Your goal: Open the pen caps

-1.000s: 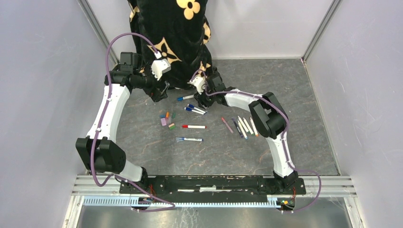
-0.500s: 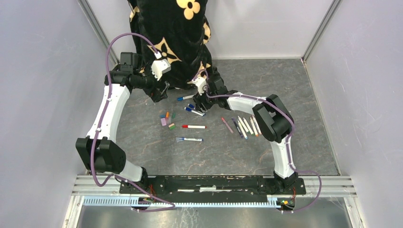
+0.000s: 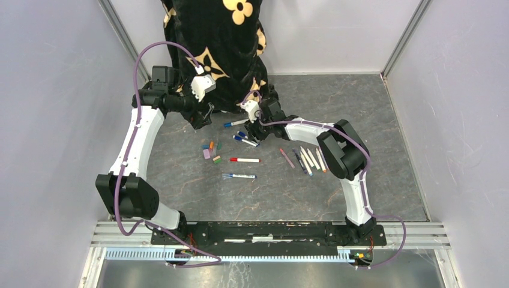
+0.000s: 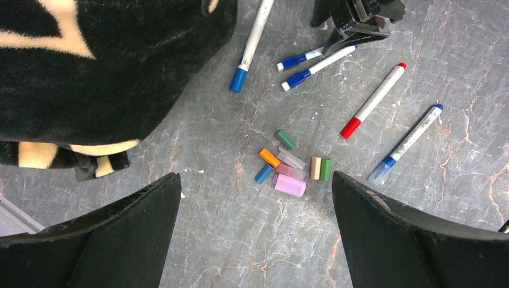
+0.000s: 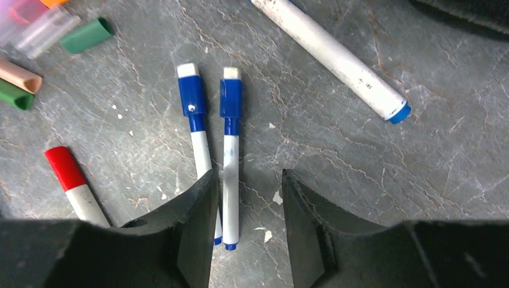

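Straddling a blue-capped pen [image 5: 230,162], the right pincer [image 5: 247,180] stands narrowed but not clamped. The barrel runs close along one finger, and bare bench [image 5: 372,174] shows between it and the other. A second blue-capped pen [image 5: 198,129] lies just beside it, part of its barrel hidden under the nearer finger. Only the right wrist view shows this gap; from above the wrist covers the fingers.

Farther out lie a red-capped pen [image 5: 72,180], a long white pen with a blue end [image 5: 330,60] and a green cap [image 5: 87,35].

The left pincer [image 4: 255,179] hangs wide open above the loose pen caps [image 4: 291,171], which sit clustered between its fingers in the left wrist view, at the edge of a black patterned cloth [image 4: 90,66].

The top view alone shows a row of pens [image 3: 309,159] on the right, well apart from both pincers.
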You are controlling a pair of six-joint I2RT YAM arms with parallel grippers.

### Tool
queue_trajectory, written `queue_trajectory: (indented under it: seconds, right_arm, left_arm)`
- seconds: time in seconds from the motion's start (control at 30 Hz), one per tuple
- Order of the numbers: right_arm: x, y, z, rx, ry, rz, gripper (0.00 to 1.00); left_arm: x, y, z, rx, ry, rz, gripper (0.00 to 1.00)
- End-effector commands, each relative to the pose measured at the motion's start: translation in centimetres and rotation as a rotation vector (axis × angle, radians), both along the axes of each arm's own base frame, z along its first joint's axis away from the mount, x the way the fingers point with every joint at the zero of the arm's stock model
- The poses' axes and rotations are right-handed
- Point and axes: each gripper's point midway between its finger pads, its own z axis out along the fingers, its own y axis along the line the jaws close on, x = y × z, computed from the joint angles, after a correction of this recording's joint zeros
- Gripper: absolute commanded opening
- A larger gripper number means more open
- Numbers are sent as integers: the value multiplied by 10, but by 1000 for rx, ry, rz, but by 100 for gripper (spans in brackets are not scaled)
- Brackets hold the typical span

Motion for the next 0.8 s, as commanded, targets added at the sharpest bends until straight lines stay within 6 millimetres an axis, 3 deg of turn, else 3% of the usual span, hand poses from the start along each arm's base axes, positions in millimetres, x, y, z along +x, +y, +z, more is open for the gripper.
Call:
queue_trajectory:
  seconds: [0.0, 0.17, 0.33, 0.43, 0.5, 0.63, 0.77]
  right_arm:
    - [0, -6, -11, -43, -2, -6, 50]
    - [-7, -10, -14, -46, -3, -8, 57]
    - [-7, -14, -18, -72, -7, -21, 51]
    - [-10, -14, -25, -89, 2, -16, 43]
    - [-13, -13, -28, -89, 15, -8, 28]
    - [-10, -9, -8, -43, 6, -13, 1]
    - [-3, 1, 40, 89, 22, -6, 0]
  left_arm:
    - [-3, -2, 4, -14, -18, -31, 100]
    - [-3, -2, 3, -12, -12, -34, 100]
    - [-5, -2, 2, -14, -8, -39, 100]
    - [-7, -4, 0, -19, -3, -51, 100]
    - [-12, -6, -5, -23, 10, -77, 100]
    - [-31, -14, -28, -27, 49, -198, 100]
    - [-54, -21, -52, -27, 67, -359, 100]
